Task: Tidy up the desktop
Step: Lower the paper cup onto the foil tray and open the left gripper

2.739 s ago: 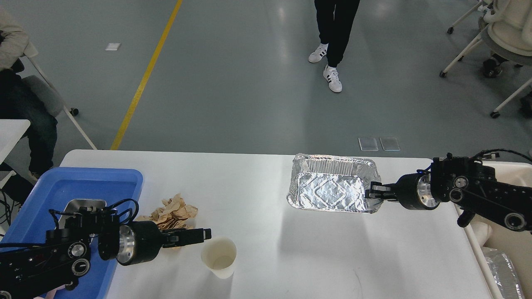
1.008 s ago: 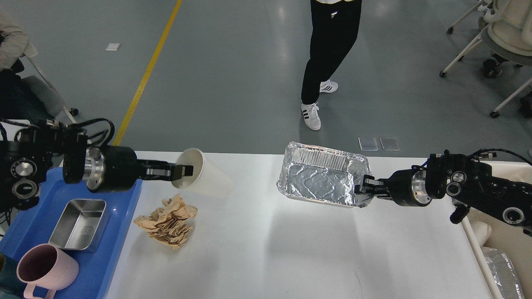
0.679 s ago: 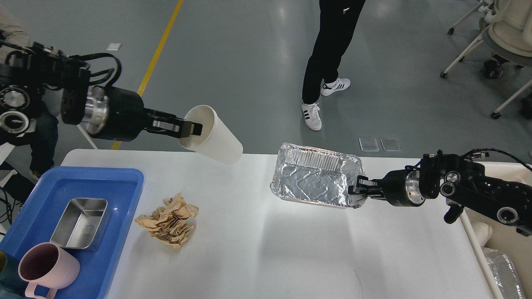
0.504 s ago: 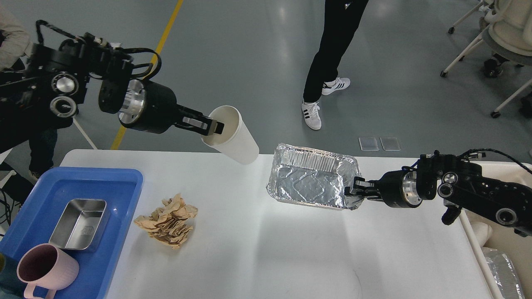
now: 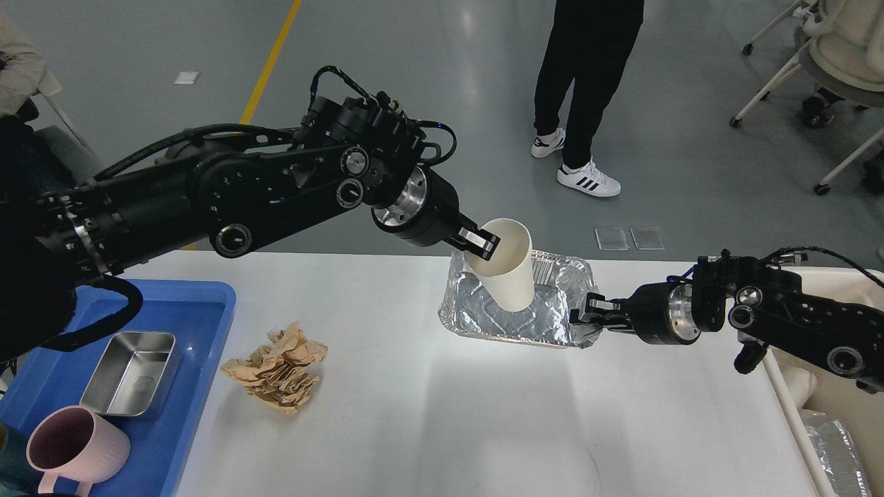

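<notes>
Where pincer (image 5: 481, 243) hovers, desktop (image 5: 442, 421) beneath.

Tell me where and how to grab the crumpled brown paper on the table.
Grip the crumpled brown paper across its bunched middle, coming straight down from above. It lies low and loose on the desktop, with ragged edges that would probably tear or slip, and nothing stands over it.

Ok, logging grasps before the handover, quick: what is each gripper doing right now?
Left gripper: closed on the rim of the white paper cup.
Right gripper: closed on the edge of the foil tray.
</notes>
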### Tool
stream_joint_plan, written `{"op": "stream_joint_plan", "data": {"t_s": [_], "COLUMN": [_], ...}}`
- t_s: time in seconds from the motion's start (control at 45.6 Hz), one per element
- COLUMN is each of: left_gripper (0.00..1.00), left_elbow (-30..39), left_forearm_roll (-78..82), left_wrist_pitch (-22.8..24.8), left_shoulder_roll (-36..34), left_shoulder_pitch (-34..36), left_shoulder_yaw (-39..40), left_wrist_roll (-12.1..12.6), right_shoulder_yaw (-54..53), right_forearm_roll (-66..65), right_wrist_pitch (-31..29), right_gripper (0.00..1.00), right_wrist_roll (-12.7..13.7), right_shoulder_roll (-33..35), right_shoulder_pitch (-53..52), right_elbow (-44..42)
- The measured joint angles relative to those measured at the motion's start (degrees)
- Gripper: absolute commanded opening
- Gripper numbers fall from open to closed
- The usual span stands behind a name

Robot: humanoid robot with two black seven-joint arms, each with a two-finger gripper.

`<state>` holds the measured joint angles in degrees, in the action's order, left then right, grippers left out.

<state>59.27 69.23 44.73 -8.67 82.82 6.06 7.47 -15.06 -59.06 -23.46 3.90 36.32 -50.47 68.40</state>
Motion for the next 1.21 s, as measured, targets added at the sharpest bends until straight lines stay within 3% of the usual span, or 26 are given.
{"op": "stream_joint_plan", "data": {"t_s": [0.372, 0.416, 0.504, 0.526, 0.876, 1.205], "left_gripper": [0.08, 0.18, 0.73, 0.76, 0.95, 0.97], "left_elbow": [-4.64, -5.24, -6.94, -7.25, -8.47, -8.47], "left_forearm_roll": [1.0, 1.04, 1.07, 1.08, 0.92, 0.88], "left_wrist_pitch": [-6.06, -6.71, -7.87, -8.08, -11.03, -10.44], "left_shoulder_roll": [4.73, 5.41, 6.89, 7.16, 8.89, 10.22], "left_shoulder_pitch": [-3.48, -3.88, -4.38, -4.42, -4.71, -4.9], "left_shoulder_yaw": [-1.02, -1.04, -1.13, -1.19, -1.66, -1.75], "left_wrist_roll": [-0.03, -0.03, -0.03, -0.03, -0.57, -0.58], "right_shoulder_yaw": [-0.41, -0.41, -0.47, -0.47, -0.5, -0.48], "right_forearm_roll": [0.0, 0.0, 0.0, 0.0, 0.0, 0.0], "right_wrist_pitch": [0.0, 0.0, 0.01, 0.01, 0.08, 0.08], "right_gripper": [0.0, 0.0, 0.0, 0.0, 0.0, 0.0], "right_wrist_roll": [-0.03, -0.03, -0.03, -0.03, -0.03, -0.03], "right_shoulder_roll": [0.09, 0.12, 0.2, 0.22, 0.27, 0.33], "right_shoulder_pitch": [-0.06, -0.06, -0.06, -0.06, 0.09, 0.2], "right_elbow": [1.09, 1.17, 1.22, 1.22, 1.37, 1.38]}}
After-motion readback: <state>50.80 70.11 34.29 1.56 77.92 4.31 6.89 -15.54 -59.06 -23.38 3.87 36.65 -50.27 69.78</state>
